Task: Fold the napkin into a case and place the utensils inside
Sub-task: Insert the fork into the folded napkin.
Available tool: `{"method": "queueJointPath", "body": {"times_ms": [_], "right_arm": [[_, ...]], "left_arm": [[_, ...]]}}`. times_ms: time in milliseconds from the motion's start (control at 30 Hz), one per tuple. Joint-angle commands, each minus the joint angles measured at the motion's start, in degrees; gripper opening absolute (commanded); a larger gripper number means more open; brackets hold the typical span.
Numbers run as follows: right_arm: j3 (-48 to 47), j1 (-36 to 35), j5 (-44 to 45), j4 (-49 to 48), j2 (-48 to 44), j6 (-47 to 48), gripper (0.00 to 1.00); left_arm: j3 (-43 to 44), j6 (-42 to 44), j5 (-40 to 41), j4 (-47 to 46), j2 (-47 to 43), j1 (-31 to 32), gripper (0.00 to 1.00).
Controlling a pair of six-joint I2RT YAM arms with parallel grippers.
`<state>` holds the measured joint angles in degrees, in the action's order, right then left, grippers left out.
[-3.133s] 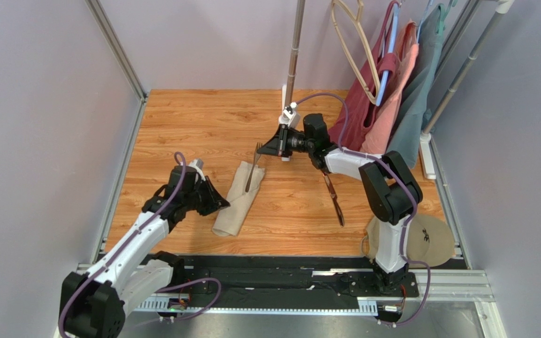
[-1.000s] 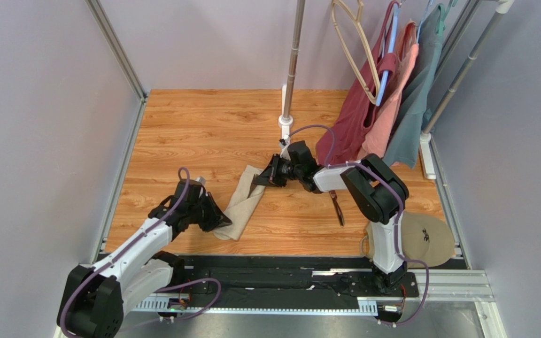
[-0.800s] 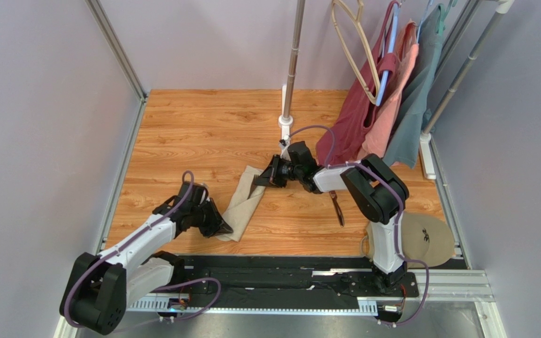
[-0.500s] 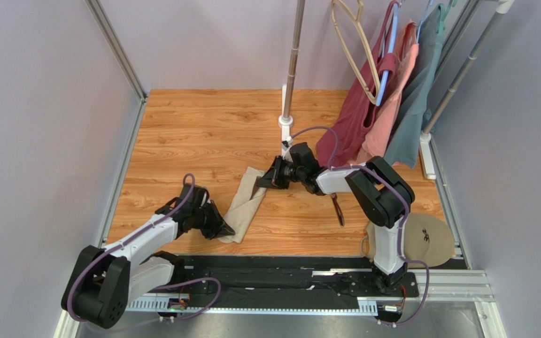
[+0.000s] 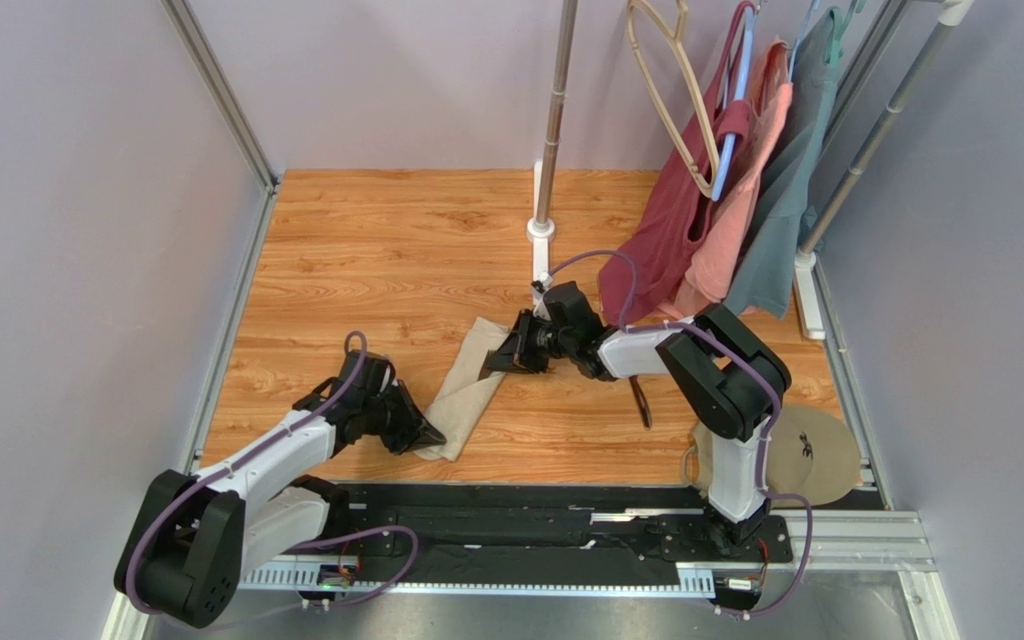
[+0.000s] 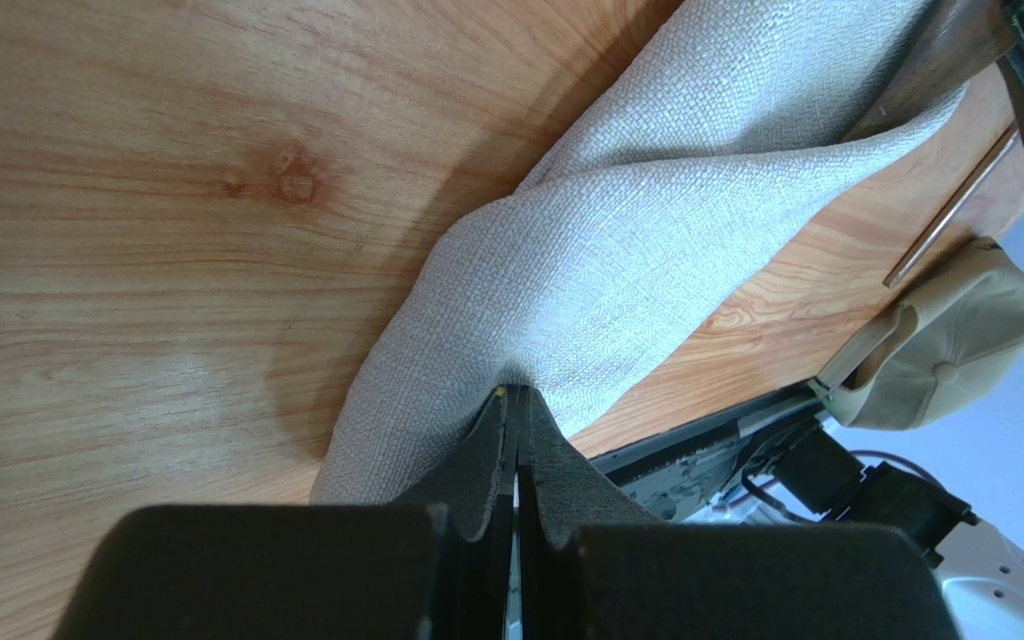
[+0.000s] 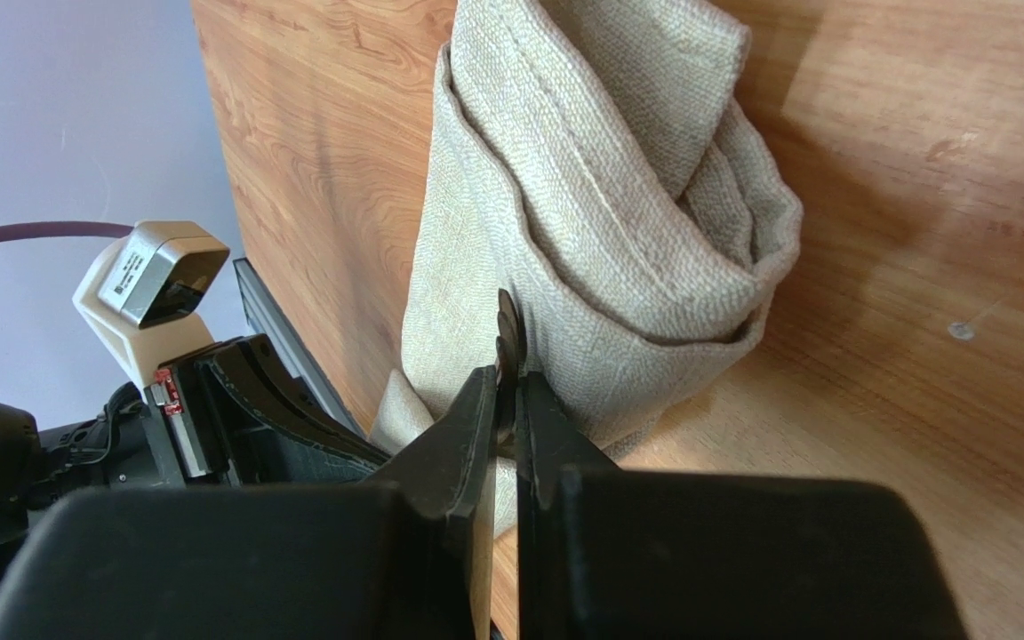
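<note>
Pinching a slim dark utensil [image 7: 507, 331], right claw [image 7: 507, 390] sits against the case [image 7: 611, 227].

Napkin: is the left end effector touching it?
Touching. The left wrist view shows the left end effector shut, with its tips resting on the napkin.

Hanging garments [image 5: 691, 200], tan disc [image 5: 825, 467]

Wooden table [image 5: 384, 240]: folded case [image 5: 464, 394] mid-near, dark utensil [image 5: 640, 403] right of it, tan disc [image 5: 818, 460] at near-right edge.
</note>
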<state>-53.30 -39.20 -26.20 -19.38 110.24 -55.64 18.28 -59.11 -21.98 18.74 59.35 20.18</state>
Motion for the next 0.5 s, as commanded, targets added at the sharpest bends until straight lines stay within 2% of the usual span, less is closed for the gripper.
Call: {"method": "queueJointPath", "body": {"times_ms": [0, 67, 100, 200, 233, 267, 300, 367, 400, 467], "right_arm": [[0.7, -1.1, -0.5, 1.5, -1.1, 1.8, 0.07], [0.4, -1.1, -0.7, 1.7, -0.9, 2.2, 0.12], [-0.1, -1.1, -0.2, 3.1, -1.6, 3.7, 0.22], [-2.1, -0.7, 2.1, 10.7, -4.7, 7.5, 0.42], [-2.8, -0.5, 2.2, 12.9, -5.7, 10.5, 0.46], [-3.5, -0.3, 2.5, 15.4, -7.0, 12.3, 0.49], [-4.4, -0.2, 4.2, 23.1, -9.3, 14.6, 0.56], [-7.6, 0.0, 6.8, 31.6, -12.3, 21.9, 0.6], [-8.0, 0.1, 10.1, 38.2, -14.0, 24.1, 0.69], [-9.7, 1.2, 13.5, 44.7, -17.9, 30.3, 0.76]], "left_arm": [[-1.3, 0.2, 3.8, 0.3, -0.6, 0.2, 0.0], [-1.1, 0.5, 3.5, 0.5, -1.3, 0.2, 0.0], [-1.0, 1.2, 3.4, 0.7, -1.7, 0.2, 0.0], [-0.4, 2.7, 3.3, 2.3, -5.7, 0.2, 0.0], [-0.1, 2.9, 4.0, 3.5, -7.3, 0.2, 0.01], [0.7, 3.9, 4.3, 4.5, -10.7, 0.2, 0.04], [1.2, 4.6, 4.6, 6.2, -12.5, 0.2, 0.1], [3.4, 6.2, 5.0, 8.1, -17.0, 0.2, 0.17], [4.1, 6.9, 5.0, 9.1, -18.4, 0.2, 0.22], [7.1, 9.0, 4.8, 10.6, -20.6, 0.2, 0.26]]}}
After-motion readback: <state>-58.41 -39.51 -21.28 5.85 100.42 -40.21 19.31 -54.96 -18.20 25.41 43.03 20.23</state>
